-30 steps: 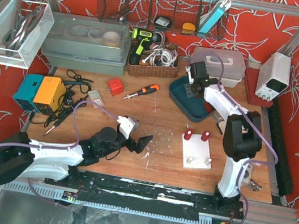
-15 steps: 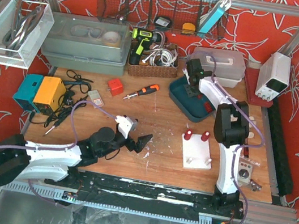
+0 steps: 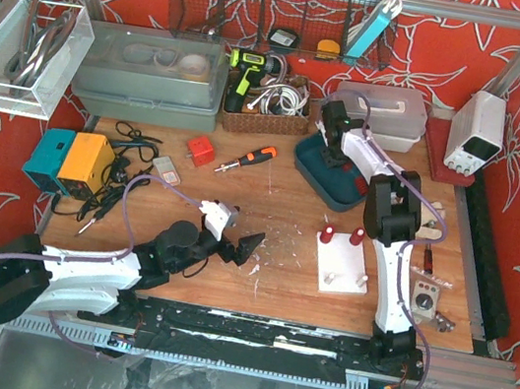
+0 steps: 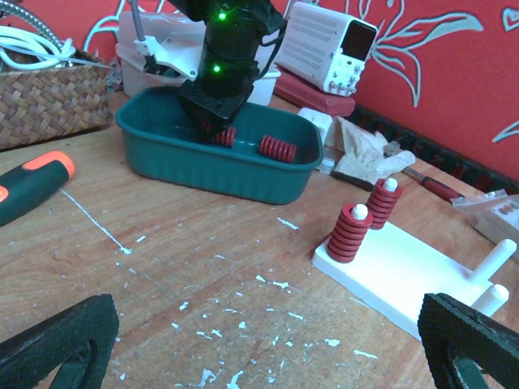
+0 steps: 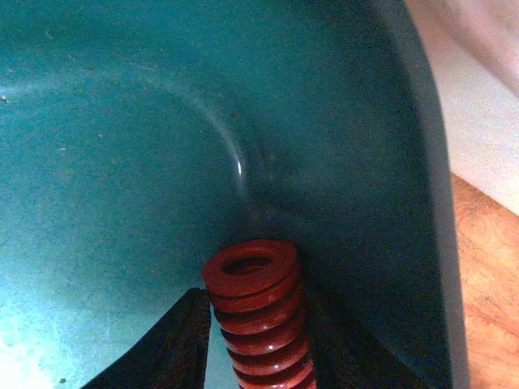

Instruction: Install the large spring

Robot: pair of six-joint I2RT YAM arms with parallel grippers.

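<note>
Large spring [image 5: 247,284] lies on its side in a corner of the teal bin [image 4: 219,172], which sits toward the far edge of the worktop, right of centre. We find the right gripper [image 5: 258,348] reaching down into that bin, jaws narrowed about the spring. A black finger lies on each flank and both seem to touch the coils; how firm the hold is we cannot say. The spring's other end is hidden, so we cannot tell whether it rests on the bin floor. A second red spring [image 4: 278,148] lies on its side just beside it. We note the left gripper [image 4: 263,324] well above the wood near the middle, just left of centre, jaws wide, holding nothing. The white peg board [image 4: 405,271] lies toward the near right of the worktop, well apart from the bin. Two seated springs [image 4: 349,237] occupy its far pegs, and two bare pegs [image 4: 501,253] stand at its near end. We judge the step in hand to be the pickup, with carrying and fitting not yet done. The next move calls for a sure squeeze, then a straight lift clear of the bin wall close behind the spring. After that comes a carry toward the board, turning the spring upright with its bore over a bare peg. We expect alignment to be the delicate part, since a tilted coil would likely catch on the peg tip.
</note>
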